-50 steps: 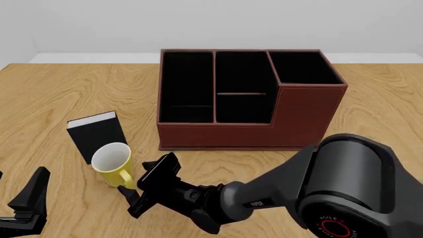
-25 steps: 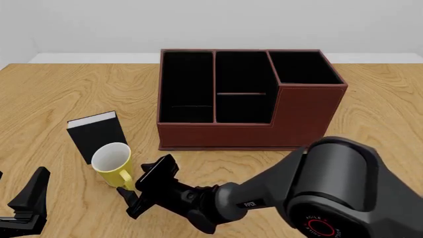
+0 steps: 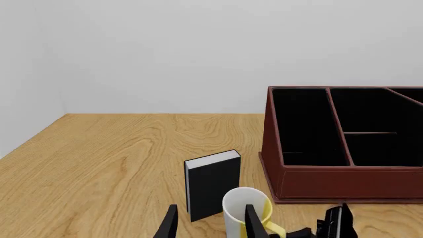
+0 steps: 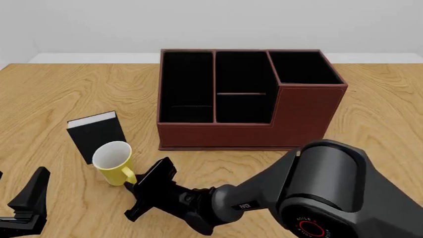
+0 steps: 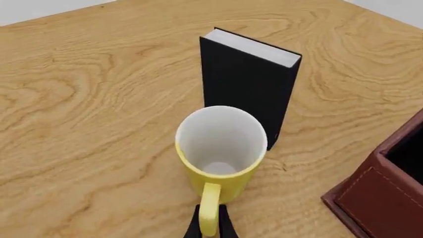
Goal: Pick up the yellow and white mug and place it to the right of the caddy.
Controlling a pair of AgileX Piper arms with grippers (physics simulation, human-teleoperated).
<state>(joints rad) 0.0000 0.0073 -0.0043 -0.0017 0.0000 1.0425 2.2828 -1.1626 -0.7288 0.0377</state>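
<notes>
At the far left of the front view, the left gripper (image 4: 29,201) is sitting low near the table edge, well apart from everything else; its own wrist view shows its two fingers (image 3: 171,225) standing apart with nothing between them. Just right of it, a small black book (image 4: 97,135) with white pages is standing upright on the wooden table (image 4: 53,94). The yellow and white mug (image 4: 114,162) is standing upright directly in front of the book, close to it, mouth up, white inside showing, with its yellow handle turned toward the near edge of the table. The right gripper (image 4: 140,190) is reaching in from the right and meeting that handle: in the right wrist view the black fingertips (image 5: 192,229) are sitting close on either side of the handle (image 5: 209,212), and it looks clamped on it. The mug is resting on the table, to the left of the caddy (image 4: 248,99) and near its front left corner. The reddish-brown caddy is occupying the middle of the table, its black compartments open upward and its taller section at the right end.
</notes>
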